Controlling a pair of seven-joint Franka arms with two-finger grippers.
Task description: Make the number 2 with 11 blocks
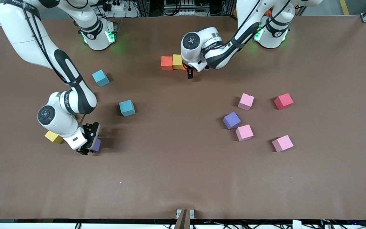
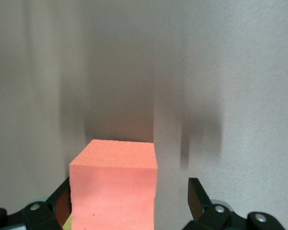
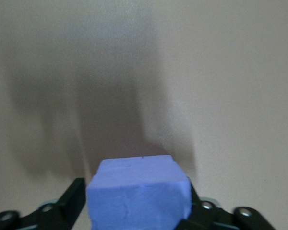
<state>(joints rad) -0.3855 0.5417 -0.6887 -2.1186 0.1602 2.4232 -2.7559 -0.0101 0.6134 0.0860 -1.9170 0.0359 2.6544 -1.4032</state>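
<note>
The right arm bends low, its gripper point(image 1: 86, 147) closing around a purple cube point(image 3: 138, 194) beside a yellow one point(image 1: 53, 137). The left gripper point(image 1: 190, 73) stands open around an orange cube point(image 2: 114, 189), clear only in its wrist view.

Matte grainy foam orange cube point(image 2: 114, 187), glossy white plastic arms point(image 1: 27, 35)

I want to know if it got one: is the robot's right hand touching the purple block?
Not yet. In the right wrist view, the purple block sits between the right hand's fingers, which are still closing around it.
</note>
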